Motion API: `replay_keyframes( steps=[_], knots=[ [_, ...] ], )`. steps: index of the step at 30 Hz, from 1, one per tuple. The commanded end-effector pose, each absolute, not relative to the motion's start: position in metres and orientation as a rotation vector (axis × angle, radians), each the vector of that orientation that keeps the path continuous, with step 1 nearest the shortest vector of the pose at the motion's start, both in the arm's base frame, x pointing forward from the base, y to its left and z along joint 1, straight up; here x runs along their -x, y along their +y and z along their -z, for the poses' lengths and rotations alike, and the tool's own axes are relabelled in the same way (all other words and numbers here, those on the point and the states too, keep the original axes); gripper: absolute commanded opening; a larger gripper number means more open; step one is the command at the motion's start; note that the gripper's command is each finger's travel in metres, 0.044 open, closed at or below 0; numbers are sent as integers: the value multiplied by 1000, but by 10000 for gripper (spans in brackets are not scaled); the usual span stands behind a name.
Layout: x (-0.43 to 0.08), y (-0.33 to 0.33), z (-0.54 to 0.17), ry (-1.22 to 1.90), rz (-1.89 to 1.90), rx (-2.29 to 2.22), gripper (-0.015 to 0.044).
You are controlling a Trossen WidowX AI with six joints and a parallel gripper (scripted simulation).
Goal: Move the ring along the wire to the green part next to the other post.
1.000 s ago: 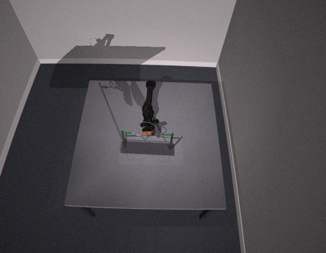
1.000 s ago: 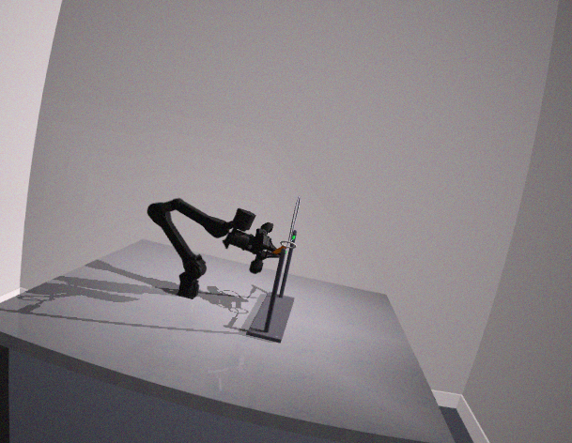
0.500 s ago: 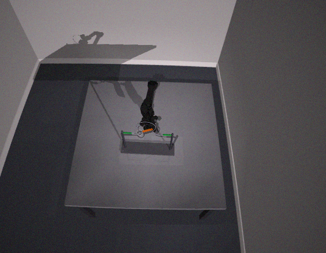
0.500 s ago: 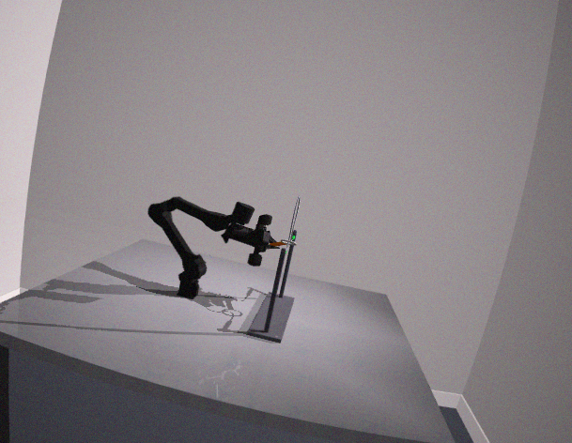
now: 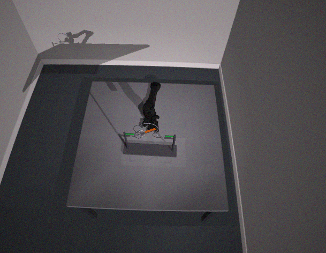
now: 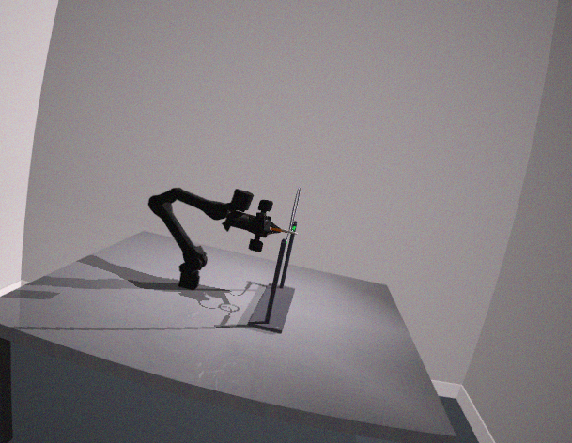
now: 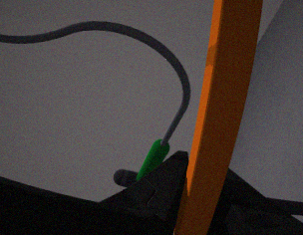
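The orange handle is held high above the table, between the two posts. My gripper is shut on it. The ring at the handle's far end lies left of the middle of the span, around the wire as far as I can tell. The left green part and right green part sit next to the left post and right post. In the wrist view the grey wire curves down into a green part; the ring is out of frame there.
The two posts stand on a dark base plate in the middle of the grey table. The arm's base stands about midway between the table's back edge and the posts. Walls close in the room.
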State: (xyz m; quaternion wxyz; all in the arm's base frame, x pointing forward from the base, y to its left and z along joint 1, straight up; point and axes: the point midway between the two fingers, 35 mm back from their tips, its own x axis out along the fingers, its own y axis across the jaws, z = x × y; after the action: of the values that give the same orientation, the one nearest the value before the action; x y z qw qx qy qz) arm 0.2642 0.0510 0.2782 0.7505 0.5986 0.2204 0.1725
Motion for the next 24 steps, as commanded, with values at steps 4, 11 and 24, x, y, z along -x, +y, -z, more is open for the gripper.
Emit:
replay_keyframes(
  steps=[4,11,24],
  knots=[
    [-263,54,-293,467,-407,-1367,-150],
    [-263,55,-304,460,-424,-1432,-150],
    [-263,56,-322,448,-452,-1545,-150]
  ],
)
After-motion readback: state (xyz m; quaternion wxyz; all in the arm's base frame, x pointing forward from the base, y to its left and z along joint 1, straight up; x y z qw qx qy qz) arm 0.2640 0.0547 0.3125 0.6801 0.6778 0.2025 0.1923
